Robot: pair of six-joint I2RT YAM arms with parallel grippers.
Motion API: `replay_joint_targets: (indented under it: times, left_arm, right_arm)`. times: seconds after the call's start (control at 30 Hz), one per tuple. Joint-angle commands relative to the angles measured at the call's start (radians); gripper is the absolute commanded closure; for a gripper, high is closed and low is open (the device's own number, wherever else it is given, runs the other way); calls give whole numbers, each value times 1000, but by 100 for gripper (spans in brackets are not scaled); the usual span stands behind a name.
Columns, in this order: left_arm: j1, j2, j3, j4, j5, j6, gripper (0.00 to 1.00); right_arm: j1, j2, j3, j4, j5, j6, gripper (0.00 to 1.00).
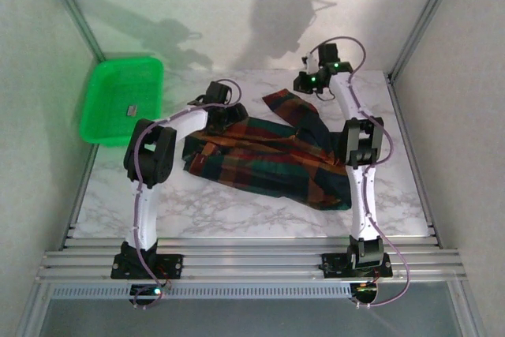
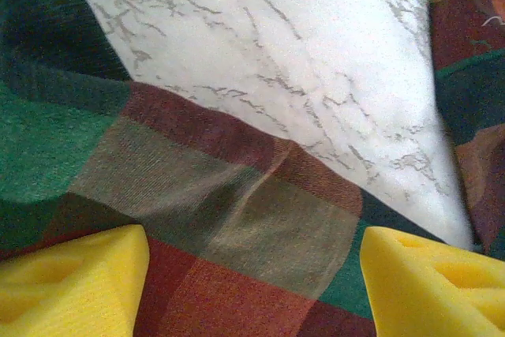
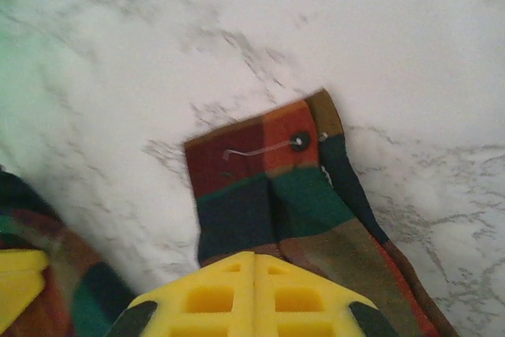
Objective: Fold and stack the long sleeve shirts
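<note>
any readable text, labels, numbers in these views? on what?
None readable.
Small grey item in the bright green plastic tray: too small to tell whether it bears print.
Plaid cloth long sleeve shirt, dark button on its cuff: no lettering visible.

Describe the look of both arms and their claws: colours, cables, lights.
The left arm and right arm have white links, black joints and purple cables; green lights glow near the right wrist. The left claw and right claw have yellow fingers with moulded recesses.

Woven plaid cloth shirt, smooth marbled table, green plastic tray.
</note>
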Motion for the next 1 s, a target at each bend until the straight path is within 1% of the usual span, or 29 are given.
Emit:
replay_joint_targets:
  times: [0.0, 0.03, 0.07, 0.17, 0.23, 0.43, 0.57, 0.63, 0.67, 0.7, 0.77, 0.97]
  left_arm:
    - [-8, 7, -9, 12, 24, 13, 29]
    - [-13, 4, -10, 13, 28, 18, 29]
    - [-17, 3, -8, 6, 28, 24, 29]
    - [-28, 3, -3, -15, 30, 36, 29]
    - [-33, -3, -8, -19, 19, 36, 29]
    - [-38, -58, -41, 33, 7, 14, 27]
    - [-45, -126, -70, 88, -25, 17, 25]
    - [-45, -177, -88, 122, -52, 17, 23]
    - [-47, -200, -94, 133, -65, 17, 20]
    - [-47, -226, -95, 141, -80, 20, 12]
    - [-49, -265, -88, 145, -105, 23, 6]
    - [-52, -354, -13, 88, -152, 38, 5]
  right_arm:
    - [-4, -49, -2, -18, 39, 15, 60]
    - [-2, -28, 13, -36, 57, 22, 51]
    - [3, -3, 43, -61, 85, 35, 46]
    - [28, 56, 115, -112, 113, 75, 39]
    - [54, 66, 119, -116, 177, 101, 36]
    - [131, 69, 98, -134, 363, 214, 34]
    - [190, 56, 70, -123, 481, 197, 34]
    - [225, 64, 74, -132, 570, 185, 35]
    - [234, 70, 75, -134, 594, 188, 35]
    - [238, 81, 83, -147, 627, 205, 35]
    - [239, 105, 96, -162, 640, 237, 36]
    - [252, 178, 138, -134, 702, 266, 37]
